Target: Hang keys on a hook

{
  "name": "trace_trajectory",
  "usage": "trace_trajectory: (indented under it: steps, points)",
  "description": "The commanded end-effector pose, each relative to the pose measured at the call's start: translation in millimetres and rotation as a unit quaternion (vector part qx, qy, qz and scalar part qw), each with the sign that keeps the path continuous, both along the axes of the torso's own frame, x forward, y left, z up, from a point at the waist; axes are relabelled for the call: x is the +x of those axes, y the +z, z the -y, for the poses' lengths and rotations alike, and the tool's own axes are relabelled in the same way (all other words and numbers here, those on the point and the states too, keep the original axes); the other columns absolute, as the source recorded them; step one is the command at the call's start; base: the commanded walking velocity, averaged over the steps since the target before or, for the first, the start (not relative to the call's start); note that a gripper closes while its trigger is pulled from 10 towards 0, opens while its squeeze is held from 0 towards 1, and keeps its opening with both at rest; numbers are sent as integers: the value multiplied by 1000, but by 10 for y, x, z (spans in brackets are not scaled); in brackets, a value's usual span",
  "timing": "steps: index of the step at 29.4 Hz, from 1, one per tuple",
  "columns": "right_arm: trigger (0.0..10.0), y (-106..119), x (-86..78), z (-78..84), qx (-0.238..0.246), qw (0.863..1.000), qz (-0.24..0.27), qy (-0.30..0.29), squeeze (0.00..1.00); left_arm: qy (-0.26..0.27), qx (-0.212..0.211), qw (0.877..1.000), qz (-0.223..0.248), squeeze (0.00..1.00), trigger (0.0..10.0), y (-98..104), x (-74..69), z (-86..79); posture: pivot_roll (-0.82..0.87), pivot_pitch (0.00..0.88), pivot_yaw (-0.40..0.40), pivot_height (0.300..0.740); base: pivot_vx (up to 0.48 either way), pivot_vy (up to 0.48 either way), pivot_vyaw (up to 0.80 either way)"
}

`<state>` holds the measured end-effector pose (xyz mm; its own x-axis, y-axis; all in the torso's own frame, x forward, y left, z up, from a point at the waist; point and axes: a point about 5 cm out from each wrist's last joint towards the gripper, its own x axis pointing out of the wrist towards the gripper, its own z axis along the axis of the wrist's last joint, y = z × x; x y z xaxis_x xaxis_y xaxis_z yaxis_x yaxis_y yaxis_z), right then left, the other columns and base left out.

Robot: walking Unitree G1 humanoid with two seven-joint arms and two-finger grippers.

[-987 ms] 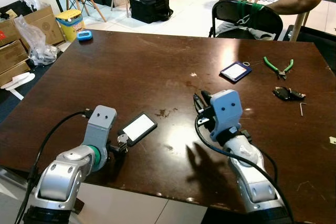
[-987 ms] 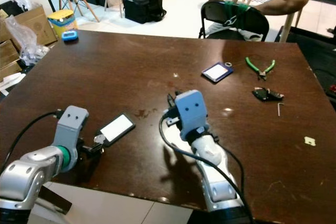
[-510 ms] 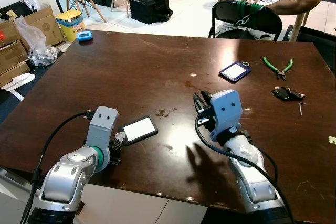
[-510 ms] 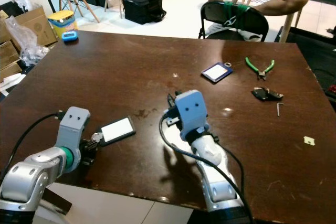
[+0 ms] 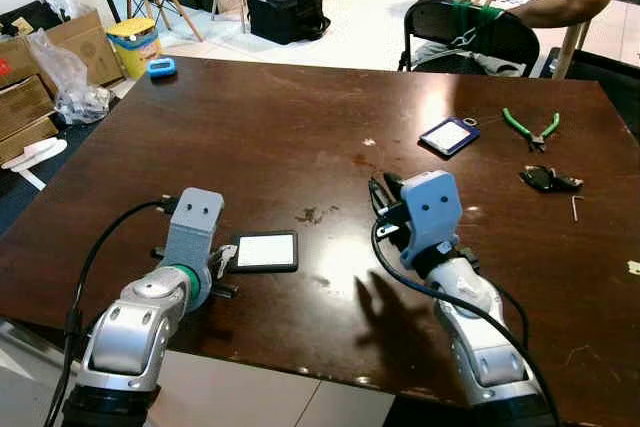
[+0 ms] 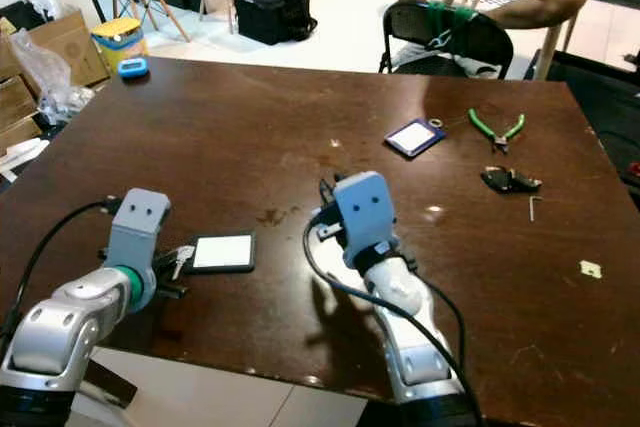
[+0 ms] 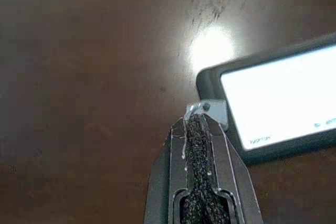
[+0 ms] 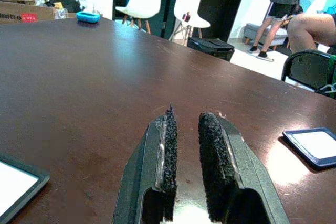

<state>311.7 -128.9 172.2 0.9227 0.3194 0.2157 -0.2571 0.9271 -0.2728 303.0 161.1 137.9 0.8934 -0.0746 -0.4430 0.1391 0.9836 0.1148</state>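
The key tag (image 5: 265,251), a dark-framed card with a white face, lies flat on the brown surface (image 5: 280,127) near its front edge. Its metal tab (image 7: 209,110) is pinched between the pressed-together fingers of the left pincer (image 7: 197,121). Judged step: securing the keys for lift-off; next comes raising them and finding a hook. The right pincer (image 8: 186,124) hovers idle above the surface, fingers slightly parted. Small print on the tag's white face is too blurred to read (possibly a single line). A second blue tag (image 5: 448,135), green pliers (image 5: 530,127) and a dark key bunch (image 5: 545,179) lie well apart.
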Motion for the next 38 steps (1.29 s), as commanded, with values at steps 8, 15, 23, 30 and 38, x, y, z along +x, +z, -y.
trace_trajectory:
  steps: [8,15,23,30,38]
  points:
    - [10000,-38,7,-38,1,1000,-7,6,0,-35,15,999,14,1000,10000,71,-45,50,-113,77,140,740,0,0,0]
    - [10000,-44,5,-59,2,1000,-9,10,0,-25,8,1000,-11,1000,10000,-44,51,88,-116,87,137,740,0,0,0]
    - [10000,-40,-1,-55,2,1000,-10,10,0,-13,19,1000,-14,1000,10000,-92,130,35,-116,90,138,740,0,0,0]
    - [10000,-39,-7,-56,2,1000,-9,10,0,7,30,999,-18,0,10000,-116,157,-43,-118,92,139,740,0,0,0]
    - [10000,-41,-9,-45,1,1000,-10,9,0,13,49,998,-28,0,0,-210,118,-124,-120,92,140,740,0,0,0]
